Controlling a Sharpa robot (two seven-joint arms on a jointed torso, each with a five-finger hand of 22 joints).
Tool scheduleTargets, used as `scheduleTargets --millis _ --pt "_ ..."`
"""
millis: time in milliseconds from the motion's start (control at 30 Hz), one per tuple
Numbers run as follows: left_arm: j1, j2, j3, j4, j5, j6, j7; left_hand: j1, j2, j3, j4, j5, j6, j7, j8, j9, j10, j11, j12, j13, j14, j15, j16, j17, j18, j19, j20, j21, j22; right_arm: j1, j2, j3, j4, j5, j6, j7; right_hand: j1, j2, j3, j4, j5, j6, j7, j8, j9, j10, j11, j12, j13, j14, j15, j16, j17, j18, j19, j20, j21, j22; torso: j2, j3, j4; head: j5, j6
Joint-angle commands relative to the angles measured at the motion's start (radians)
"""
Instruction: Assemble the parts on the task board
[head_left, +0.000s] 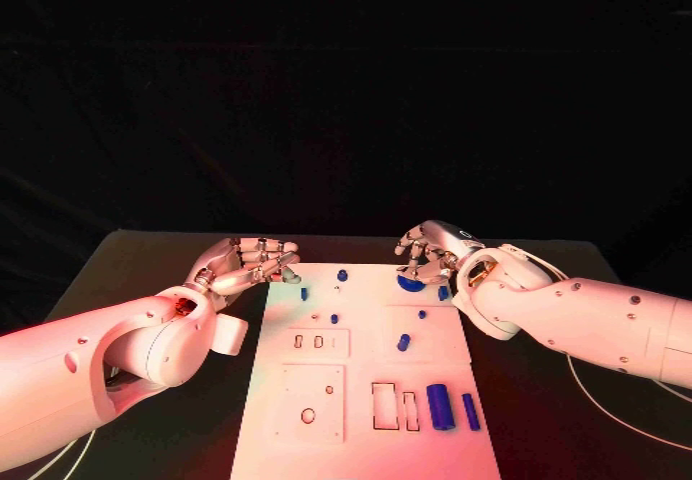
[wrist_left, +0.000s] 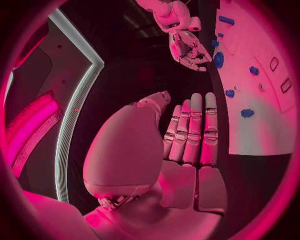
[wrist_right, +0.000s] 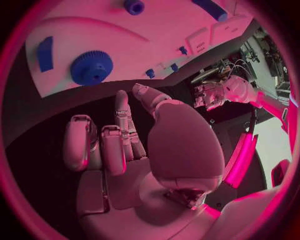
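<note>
Both hands are empty, fingers apart: left hand (head_left: 248, 262) beside the task board's (head_left: 368, 440) far left corner, right hand (head_left: 428, 256) above a blue gear (head_left: 411, 283). A clumsy grasp could knock the gear off.

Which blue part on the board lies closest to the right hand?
The round toothed gear at the board's far end, just below the right hand; the other parts are smaller pegs and bars.

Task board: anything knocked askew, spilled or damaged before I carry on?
Nothing stands out. The task board lies flat, the blue gear sits on its far end and the two blue cylinders lie side by side. Both the left hand and right hand hold nothing.
</note>
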Motion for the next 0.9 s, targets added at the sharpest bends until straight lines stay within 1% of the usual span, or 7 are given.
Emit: scheduleTargets --millis 33,100,167,300,433,600,900 --pt "0.002 0.002 0.001 -0.002 0.001 0.019 0.008 -0.007 -0.002 0.004 0.001 -0.006 -0.008 0.000 -0.002 0.001 -0.004 0.001 -0.007 -0.001 -0.006 0.000 0.004 0.001 0.010 -0.007 -0.002 0.004 0.002 0.008 -0.028 0.002 0.004 0.152 0.087 0.014 -0.006 -0.001 -0.029 0.016 0.046 -0.024 0.008 0.028 0.025 -0.003 0.009 0.465 0.454 0.076 -0.005 0.033 0.098 -0.015 0.022 0.008 0.026 0.042 -0.001 0.0043 -0.0037 -0.002 0.002" --pt "0.001 0.002 0.001 -0.003 0.001 0.019 0.009 -0.007 -0.002 0.004 0.001 -0.006 -0.008 0.000 -0.002 0.001 -0.004 0.001 -0.007 -0.001 -0.006 0.000 0.004 0.001 0.010 -0.007 -0.002 0.004 0.002 0.011 -0.040 0.002 -0.004 0.165 0.117 0.009 -0.016 0.000 -0.035 0.029 0.046 -0.037 0.013 0.039 0.035 0.046 0.011 0.618 0.619 0.084 0.006 0.050 0.142 -0.020 0.037 0.010 0.045 0.071 -0.002 0.0054 -0.0039 -0.003 0.002" --pt "0.001 0.002 0.001 -0.005 0.002 0.019 0.009 -0.007 -0.002 0.004 0.001 -0.006 -0.009 0.000 -0.002 0.002 -0.004 0.002 -0.007 -0.001 -0.007 0.000 0.004 0.001 0.009 -0.008 -0.002 0.004 0.002 0.013 -0.049 0.002 -0.014 0.172 0.141 0.002 -0.019 -0.002 -0.050 0.036 0.046 -0.053 0.016 0.041 0.039 0.083 0.015 0.689 0.697 0.089 0.009 0.060 0.169 -0.025 0.049 0.013 0.060 0.093 -0.001 0.0067 -0.0042 -0.001 0.002" --pt "0.001 0.003 0.001 -0.008 0.002 0.020 0.009 -0.007 -0.002 0.004 0.001 -0.006 -0.009 0.000 -0.002 0.002 -0.004 0.002 -0.007 -0.001 -0.007 0.000 0.004 0.001 0.009 -0.008 -0.002 0.004 0.002 0.015 -0.051 0.002 -0.036 0.168 0.170 -0.009 -0.012 0.003 -0.080 0.046 0.036 -0.073 0.021 0.045 0.043 0.135 0.021 0.772 0.793 0.094 0.015 0.070 0.199 -0.031 0.065 0.019 0.081 0.122 0.000 0.0056 -0.0027 -0.002 0.001" --pt "0.001 0.005 0.001 -0.009 0.002 0.020 0.009 -0.009 -0.002 0.004 0.002 -0.006 -0.009 0.001 -0.002 0.002 -0.004 0.002 -0.007 -0.001 -0.007 0.000 0.004 0.002 0.009 -0.009 -0.002 0.004 0.002 0.015 -0.039 0.002 -0.063 0.149 0.189 -0.018 -0.006 0.008 -0.109 0.054 0.026 -0.088 0.025 0.042 0.044 0.175 0.026 0.821 0.852 0.098 0.019 0.076 0.218 -0.035 0.075 0.023 0.095 0.141 0.000 0.0037 -0.0024 -0.001 0.001" --pt "0.001 0.006 0.001 -0.011 0.003 0.020 0.009 -0.009 -0.002 0.004 0.002 -0.006 -0.009 0.001 -0.002 0.002 -0.004 0.002 -0.007 -0.001 -0.007 0.000 0.004 0.002 0.009 -0.009 -0.002 0.004 0.002 0.013 -0.024 0.002 -0.080 0.121 0.206 -0.025 0.008 0.017 -0.168 0.072 0.024 -0.095 0.028 0.044 0.047 0.204 0.029 0.858 0.898 0.100 0.024 0.079 0.228 -0.037 0.080 0.028 0.102 0.154 0.000 0.0037 -0.0011 -0.002 -0.002" --pt "0.001 0.005 0.001 -0.011 0.003 0.021 0.008 -0.009 -0.002 0.004 0.002 -0.006 -0.009 0.001 -0.002 0.002 -0.004 0.002 -0.007 -0.001 -0.007 0.000 0.004 0.002 0.009 -0.009 -0.002 0.004 0.002 0.008 0.010 0.000 -0.113 0.131 0.197 -0.031 0.021 0.029 -0.196 0.086 0.024 -0.090 0.028 0.049 0.049 0.223 0.030 0.877 0.922 0.102 0.025 0.082 0.237 -0.040 0.087 0.029 0.110 0.165 -0.001 0.0016 -0.0010 0.001 -0.005"
